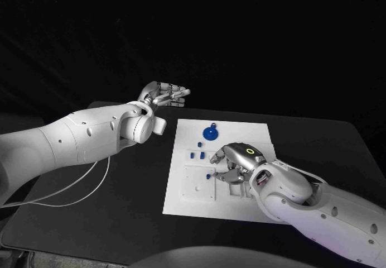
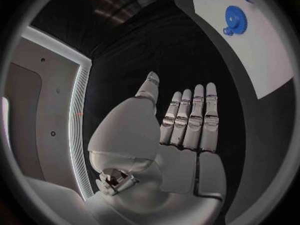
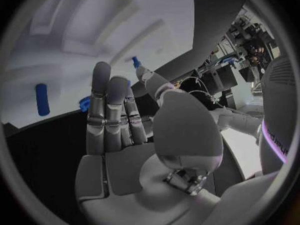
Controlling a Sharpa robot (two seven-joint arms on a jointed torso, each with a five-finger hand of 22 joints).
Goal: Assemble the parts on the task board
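Note:
The white task board (image 1: 241,134) lies in the middle of the table. On its far part sits a blue gear (image 1: 210,133) (image 2: 235,20). Small blue parts (image 1: 198,145) lie below the gear. My right hand (image 1: 236,162) (image 3: 125,120) hovers over the board's middle with its fingers stretched out and nothing between them. Its thumb tip is right beside a small blue part (image 1: 208,176) (image 3: 135,61); I cannot tell whether they touch. A blue peg (image 3: 42,99) lies on the board (image 3: 75,35) beyond the fingers. My left hand (image 1: 165,95) (image 2: 181,130) is held flat and empty off the board (image 2: 262,60), near the table's far left edge.
The board has a raised white block (image 1: 197,181) with holes on its left near side. Black table (image 1: 112,206) surrounds the board on all sides. A thin white cable (image 1: 80,190) hangs from my left arm over the table's left part.

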